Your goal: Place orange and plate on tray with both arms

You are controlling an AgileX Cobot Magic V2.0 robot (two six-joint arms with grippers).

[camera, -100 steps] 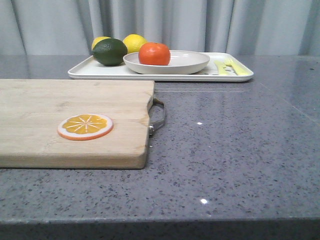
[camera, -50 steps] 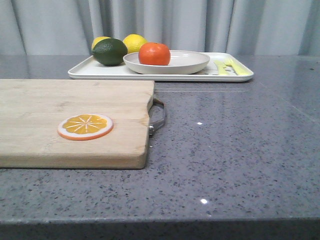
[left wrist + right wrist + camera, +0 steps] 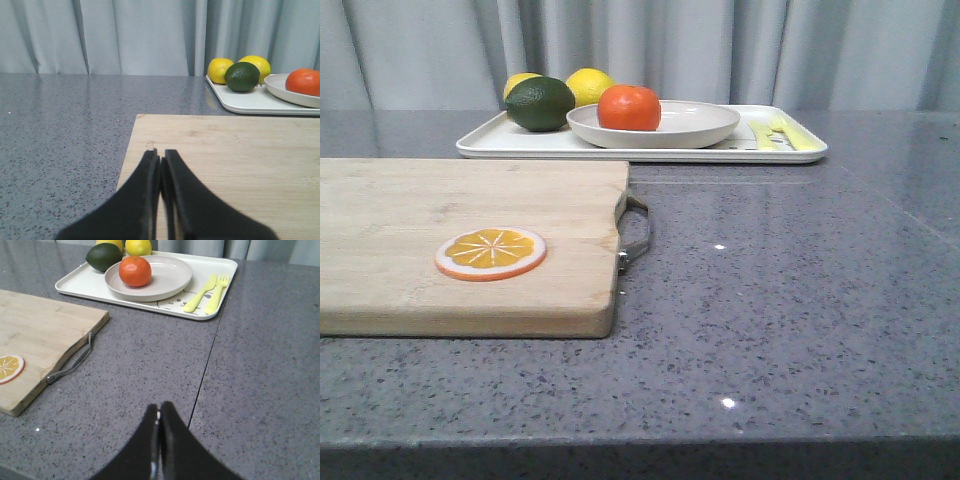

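Observation:
The orange [image 3: 629, 108] sits in the off-white plate [image 3: 695, 126], and the plate rests on the white tray [image 3: 495, 139] at the back of the table. They also show in the right wrist view: the orange [image 3: 135, 271], the plate [image 3: 170, 275], the tray [image 3: 222, 270]. The left wrist view shows the orange [image 3: 304, 82], the plate's rim [image 3: 280, 89] and the tray [image 3: 250, 102]. My left gripper [image 3: 160, 157] is shut and empty over the wooden board. My right gripper [image 3: 159, 409] is shut and empty over the bare counter, far from the tray. Neither gripper shows in the front view.
A wooden cutting board [image 3: 420, 210] with a metal handle [image 3: 638, 232] lies at the front left, an orange slice disc [image 3: 490, 252] on it. On the tray are two lemons [image 3: 588, 85], a dark green avocado [image 3: 539, 104] and yellow cutlery [image 3: 775, 133]. Curtains hang behind.

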